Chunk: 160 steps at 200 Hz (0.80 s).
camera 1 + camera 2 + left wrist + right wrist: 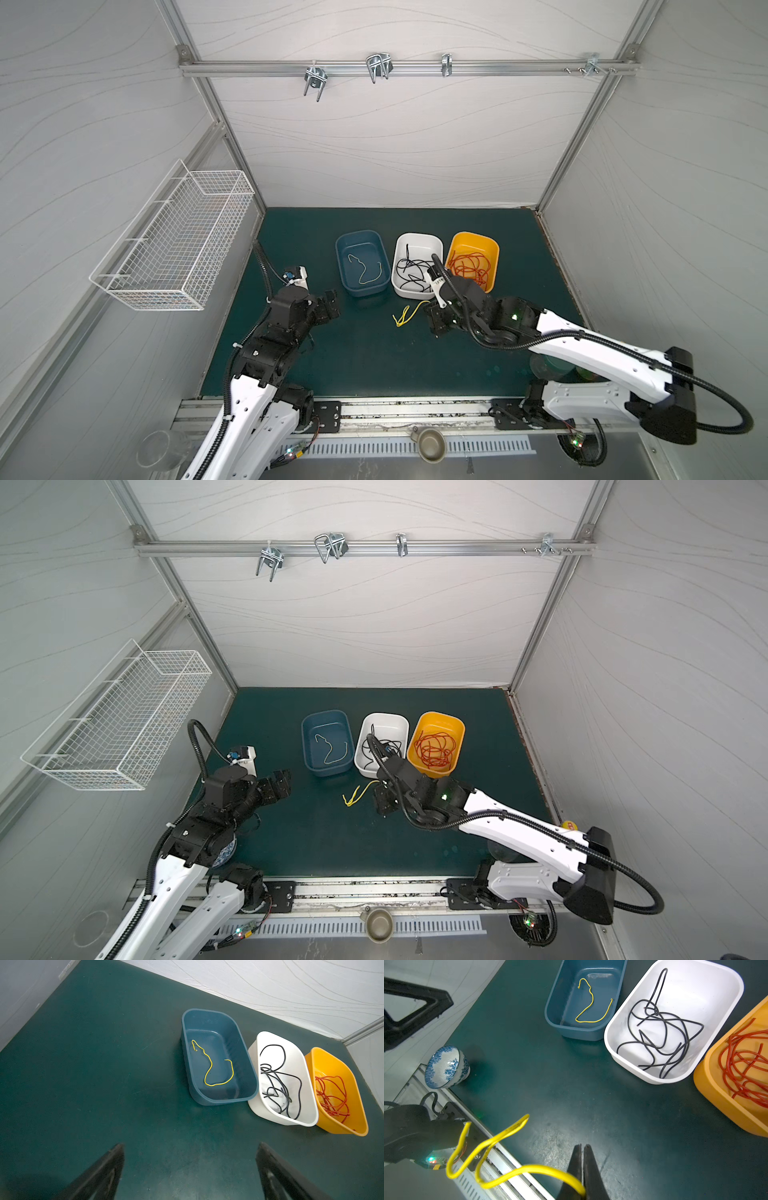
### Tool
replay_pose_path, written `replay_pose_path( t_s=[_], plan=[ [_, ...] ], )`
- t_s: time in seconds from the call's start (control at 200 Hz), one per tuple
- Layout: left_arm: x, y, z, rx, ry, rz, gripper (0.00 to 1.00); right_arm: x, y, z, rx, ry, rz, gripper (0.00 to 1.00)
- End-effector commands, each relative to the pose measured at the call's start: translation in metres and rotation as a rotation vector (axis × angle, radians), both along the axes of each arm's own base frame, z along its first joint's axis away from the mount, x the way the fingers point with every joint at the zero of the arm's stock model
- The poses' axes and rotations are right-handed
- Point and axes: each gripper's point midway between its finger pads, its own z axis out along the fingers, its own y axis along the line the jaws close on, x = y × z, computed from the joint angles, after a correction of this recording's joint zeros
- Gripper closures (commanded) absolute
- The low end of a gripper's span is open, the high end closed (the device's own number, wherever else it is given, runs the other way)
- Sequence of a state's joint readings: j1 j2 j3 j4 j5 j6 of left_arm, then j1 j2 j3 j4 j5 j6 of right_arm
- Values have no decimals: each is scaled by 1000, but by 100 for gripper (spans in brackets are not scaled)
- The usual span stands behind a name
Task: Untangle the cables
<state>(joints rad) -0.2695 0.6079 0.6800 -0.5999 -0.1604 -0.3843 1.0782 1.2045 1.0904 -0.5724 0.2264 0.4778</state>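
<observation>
Right gripper (583,1147): jaws pressed together, pinching one end of a bent yellow cable (529,1167). The rest of that cable curls away from the jaws in a couple of hairpin bends. Can't tell whether it touches the dark green mat (550,1088).

The gripper sits low over the mat, just in front of the near short wall of the white rectangular plastic tub (706,991). The held cable points from there toward the left-arm side.

Inside the white tub: black cables (665,1028), several thin ones looped over each other, with one loop standing up the far wall.

Touching or just beside the white tub on the right-arm side: orange-yellow rectangular plastic tub (720,1101), with red cables (737,1068) piled in a loose coil.

Just beside the white tub on the other side: dark blue rectangular plastic tub (583,1032). A second yellow cable (588,1022) lies alone and flat on its floor in a wavy U.

Left gripper (191,1145): jaws spread wide, nothing between them. It is over bare mat, well apart from the white tub and off the near left corner of the blue one.

Blue-and-white patterned ceramic bowl (446,1066): standing upright at the near mat edge, well apart from the white tub on the left-arm side.
</observation>
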Motion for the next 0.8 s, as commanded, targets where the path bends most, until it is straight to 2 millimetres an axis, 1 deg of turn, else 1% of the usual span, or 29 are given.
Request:
replay_pose_path(
  t_s=[0.0, 0.145, 0.31, 0.375, 0.455, 0.49, 0.535, 0.575, 0.59, 0.615, 0.625, 0.66, 0.735, 0.795],
  plan=[
    [6, 4, 13, 10, -62, 24, 0, 15, 10, 13, 1, -13, 31, 100],
    [6, 6, 15, 16, -65, 36, 0, 45, 24, 16, -24, -8, 18, 100],
    [6, 9, 16, 19, -68, 50, 0, 80, 45, 6, -91, 18, 2, 100],
    [6, 9, 16, 20, -68, 53, 0, 94, 54, -3, -103, 48, -9, 100],
    [6, 9, 16, 19, -68, 54, 0, 110, 67, -8, -112, 68, -15, 100],
    [6, 9, 16, 19, -67, 55, 0, 116, 73, -15, -127, 80, -17, 100],
    [6, 9, 15, 17, -64, 55, 0, 125, 81, -17, -132, 81, -18, 100],
    [6, 9, 15, 17, -62, 53, 0, 133, 88, -26, -149, 96, -22, 100],
    [7, 9, 16, 16, -63, 53, 0, 137, 90, -24, -146, 92, -24, 100],
    [7, 9, 15, 16, -61, 54, 0, 143, 94, -29, -155, 98, -30, 100],
    [7, 8, 15, 15, -61, 53, 0, 145, 95, -28, -154, 96, -32, 100],
    [7, 9, 15, 16, -59, 53, 0, 152, 98, -37, -173, 108, -40, 100],
    [7, 10, 15, 22, -61, 57, 0, 168, 107, -45, -184, 115, -53, 100],
    [7, 11, 16, 25, -62, 61, 0, 180, 112, -57, -203, 122, -67, 100]
  ],
)
